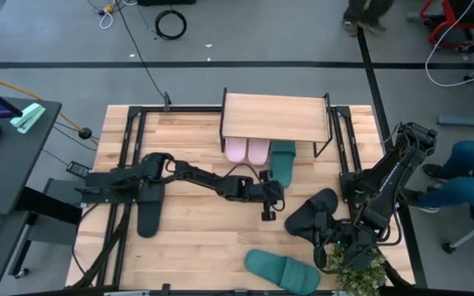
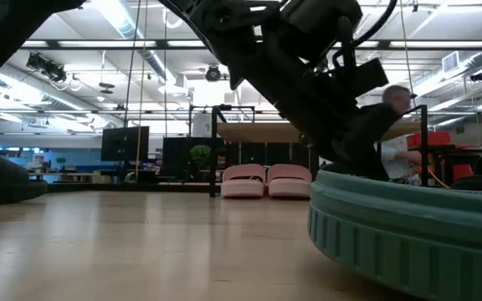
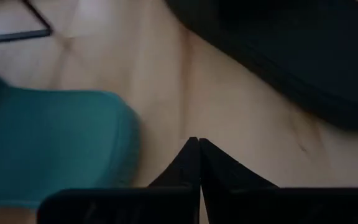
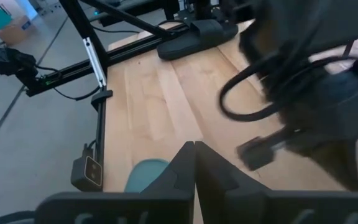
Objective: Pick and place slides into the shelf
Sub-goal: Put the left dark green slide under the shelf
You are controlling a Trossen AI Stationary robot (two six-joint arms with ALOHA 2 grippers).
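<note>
The right tool [image 4: 194,149] hangs high near the front right of the pale wooden desk [image 1: 196,247]. Its two dark fingers are pressed together with nothing between them.

Closest to the front edge lies a teal green rubber slide sandal [image 1: 282,270]. It is just in front of the right tool, a little to the left. Its long side runs across the desk, left to right. The right arm is much nearer to it than the left arm, so I think this sandal is one for the right arm. The tool would have to spread its fingers first.

A black rubber slide sandal [image 1: 313,215] sits just behind, close beside the right arm. Another black sandal [image 1: 149,215] lies well apart, over by the left arm's base.

In the middle of the desk is the left tool [image 3: 199,142]. Its fingers are pressed together too and hold nothing. Just behind it is the second teal green sandal [image 1: 283,161], pointing front to back and half tucked under the shelf.

Next to that one, two pale pink sandals [image 1: 247,150] sit side by side under the small shelf with the light wooden top and thin black frame [image 1: 274,117].

I cannot read any words or labels on anything.
</note>
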